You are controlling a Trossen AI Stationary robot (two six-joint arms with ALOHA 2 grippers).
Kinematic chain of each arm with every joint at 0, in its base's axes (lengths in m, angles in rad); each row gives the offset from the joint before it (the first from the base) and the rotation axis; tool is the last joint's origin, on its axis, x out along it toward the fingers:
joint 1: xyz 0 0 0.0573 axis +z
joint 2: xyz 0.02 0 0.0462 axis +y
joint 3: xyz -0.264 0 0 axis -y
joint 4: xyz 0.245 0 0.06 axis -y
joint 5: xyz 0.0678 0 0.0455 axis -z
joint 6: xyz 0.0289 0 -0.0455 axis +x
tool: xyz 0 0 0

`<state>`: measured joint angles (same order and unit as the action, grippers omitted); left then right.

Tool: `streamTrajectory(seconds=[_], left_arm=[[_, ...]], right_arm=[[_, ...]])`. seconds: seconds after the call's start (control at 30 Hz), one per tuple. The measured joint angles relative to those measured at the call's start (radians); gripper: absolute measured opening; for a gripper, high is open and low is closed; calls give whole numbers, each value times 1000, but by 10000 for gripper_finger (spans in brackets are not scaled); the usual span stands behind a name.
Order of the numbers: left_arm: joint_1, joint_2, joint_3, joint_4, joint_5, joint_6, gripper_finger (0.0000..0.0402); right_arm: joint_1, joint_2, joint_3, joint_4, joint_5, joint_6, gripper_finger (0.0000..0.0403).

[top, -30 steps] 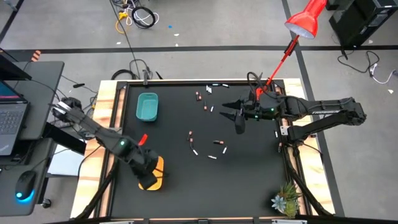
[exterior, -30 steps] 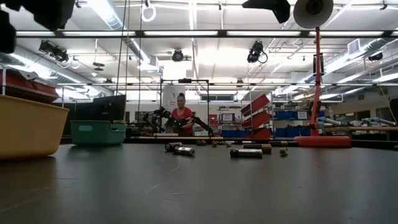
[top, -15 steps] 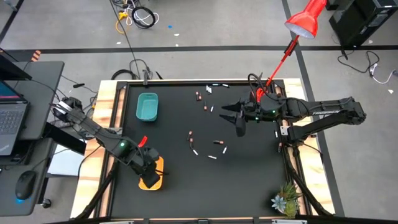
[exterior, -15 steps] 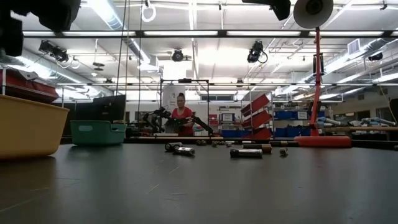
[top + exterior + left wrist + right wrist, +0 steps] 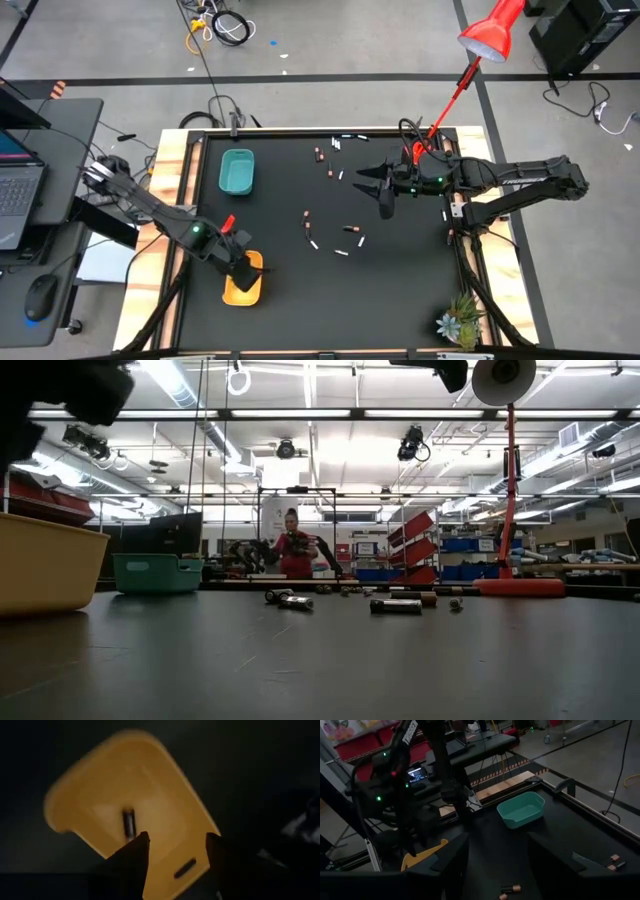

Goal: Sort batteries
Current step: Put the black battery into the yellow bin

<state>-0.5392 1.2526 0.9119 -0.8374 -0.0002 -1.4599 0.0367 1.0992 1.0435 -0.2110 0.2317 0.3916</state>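
Observation:
My left gripper (image 5: 176,839) hangs open, pointing down, over the yellow tray (image 5: 243,291) at the table's near left. In the left wrist view one dark battery lies on the tray's floor (image 5: 150,790), blurred. My right gripper (image 5: 384,192) waits open, raised over the table's far right part. Several batteries (image 5: 350,229) lie loose on the black mat at the middle and more (image 5: 329,168) toward the far edge. The teal tray (image 5: 237,170) stands at the far left.
A red lamp (image 5: 488,33) reaches over the far right corner, its base (image 5: 520,586) on the table. A small plant (image 5: 460,322) stands at the near right corner. Wooden rails (image 5: 186,190) frame the mat. Bare mat lies between the two trays.
My left gripper has turned about and shifted slightly over the yellow tray, so that more of the tray shows beneath it in the high view. My right gripper has kept still.

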Motion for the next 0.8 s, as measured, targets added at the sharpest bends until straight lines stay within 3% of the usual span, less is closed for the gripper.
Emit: streamTrajectory(seconds=[0.27,0.43,0.53,0.8], left_arm=[[205,17,57,115,-167,159,179],[398,87,56,128,-164,335,170],[488,149,55,220,-143,437,170],[588,331,56,455,-59,489,170]], right_arm=[[-1,7,0,-8,1,-15,205],[-1,12,0,-30,3,-21,184],[-1,12,0,-31,3,-9,164],[4,11,0,-35,-16,35,136]])
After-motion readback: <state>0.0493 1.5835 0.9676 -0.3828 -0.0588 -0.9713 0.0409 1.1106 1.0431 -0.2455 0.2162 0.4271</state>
